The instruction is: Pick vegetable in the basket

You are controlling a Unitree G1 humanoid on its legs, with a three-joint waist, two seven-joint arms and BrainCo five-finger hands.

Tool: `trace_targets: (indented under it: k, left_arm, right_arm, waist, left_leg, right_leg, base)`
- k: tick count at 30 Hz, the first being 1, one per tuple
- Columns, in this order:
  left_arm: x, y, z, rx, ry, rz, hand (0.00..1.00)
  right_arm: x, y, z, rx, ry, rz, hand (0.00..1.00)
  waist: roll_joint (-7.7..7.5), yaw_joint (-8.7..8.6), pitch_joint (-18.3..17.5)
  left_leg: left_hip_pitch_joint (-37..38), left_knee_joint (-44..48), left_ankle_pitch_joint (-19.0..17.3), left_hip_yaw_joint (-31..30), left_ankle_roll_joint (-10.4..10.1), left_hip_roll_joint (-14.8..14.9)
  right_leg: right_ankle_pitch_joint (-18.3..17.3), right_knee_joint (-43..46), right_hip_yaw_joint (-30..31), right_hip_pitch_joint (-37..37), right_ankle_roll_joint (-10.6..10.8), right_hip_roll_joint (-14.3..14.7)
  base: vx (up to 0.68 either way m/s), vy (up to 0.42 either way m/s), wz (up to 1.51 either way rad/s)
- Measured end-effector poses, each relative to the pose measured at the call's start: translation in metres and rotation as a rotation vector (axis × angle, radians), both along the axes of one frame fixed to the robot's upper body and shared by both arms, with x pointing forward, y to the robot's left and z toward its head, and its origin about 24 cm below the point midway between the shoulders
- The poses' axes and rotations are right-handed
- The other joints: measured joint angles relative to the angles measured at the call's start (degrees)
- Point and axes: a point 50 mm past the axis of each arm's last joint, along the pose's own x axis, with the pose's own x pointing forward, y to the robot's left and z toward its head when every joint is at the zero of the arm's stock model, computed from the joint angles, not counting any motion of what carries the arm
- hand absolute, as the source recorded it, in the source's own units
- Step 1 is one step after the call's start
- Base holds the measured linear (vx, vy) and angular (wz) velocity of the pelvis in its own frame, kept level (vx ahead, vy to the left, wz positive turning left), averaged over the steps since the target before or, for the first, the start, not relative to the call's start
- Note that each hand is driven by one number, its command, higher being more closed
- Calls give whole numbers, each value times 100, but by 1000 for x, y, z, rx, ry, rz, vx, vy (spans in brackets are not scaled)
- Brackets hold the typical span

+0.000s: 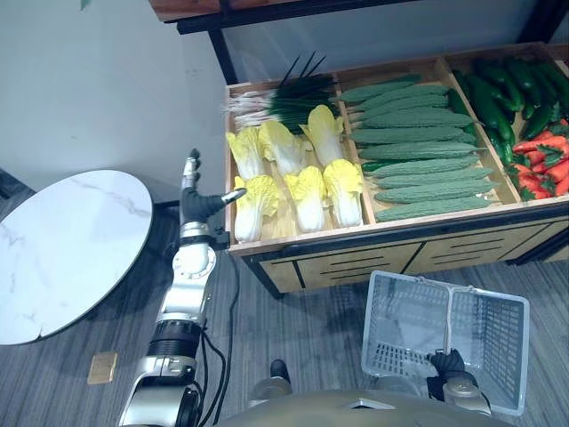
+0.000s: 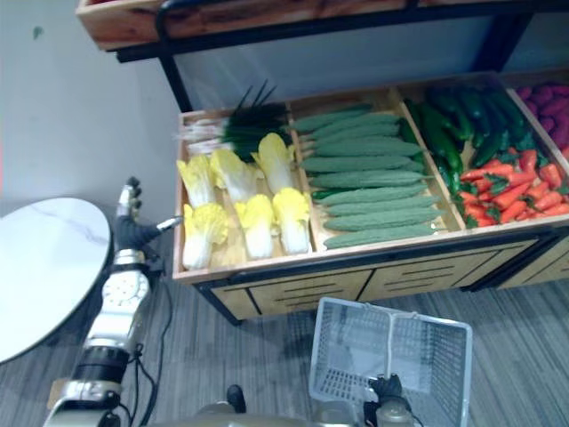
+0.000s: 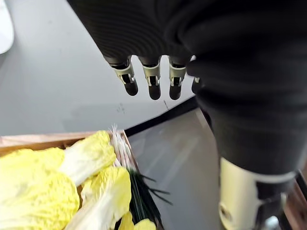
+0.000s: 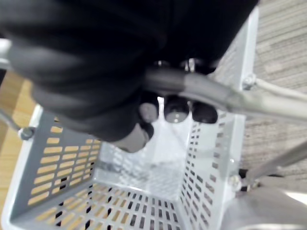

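Several yellow napa cabbages [image 1: 307,173] lie in the left bin of a wooden produce stand [image 1: 391,238]. My left hand [image 1: 194,200] hovers open just beyond the stand's left edge, fingers straight, thumb pointing at the nearest cabbage [image 1: 252,205]; the cabbages [image 3: 57,182] show below its fingertips [image 3: 153,88]. A white plastic basket [image 1: 404,311] hangs empty in front of the stand. My right hand [image 1: 447,369] is shut on the basket's grey handle [image 4: 216,93], fingers curled round the bar.
Green onions [image 1: 284,100] lie behind the cabbages in the same bin; bitter gourds [image 1: 418,147], cucumbers [image 1: 502,98] and red peppers [image 1: 544,165] fill the other bins. A round white marble table [image 1: 62,249] stands to the left. A small tan square [image 1: 102,366] lies on the grey floor.
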Motion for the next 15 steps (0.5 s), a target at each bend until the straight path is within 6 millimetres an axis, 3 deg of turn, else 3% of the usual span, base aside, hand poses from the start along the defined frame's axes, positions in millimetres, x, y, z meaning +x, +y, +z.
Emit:
trace_targets:
  k: [6, 9, 15]
  left_arm:
    - [17, -1, -10, 126, 98, 18, 0]
    - [33, 6, 6, 161, 81, 48, 0]
    - [57, 14, 26, 210, 83, 116, 0]
  right_arm:
    - [8, -2, 4, -17, -38, -3, 100]
    - [34, -7, 14, -47, -104, -10, 100]
    - [60, -9, 25, -60, -182, -45, 100]
  waist:
    - [61, -153, 123]
    - [173, -242, 503]
    - [151, -378, 938]
  left_leg:
    - [-4, 9, -32, 312, -43, 23]
    - [-167, 10, -23, 495, -37, 34]
    - [-503, 11, 132, 651, -20, 29]
  right_leg:
    - [55, -11, 277, -202, -18, 37]
    - [87, 140, 484, -542, -21, 68]
    - [180, 275, 723, -1055, -8, 95]
  base:
    - [65, -2, -26]
    - [-9, 1, -28]
    - [-15, -9, -18]
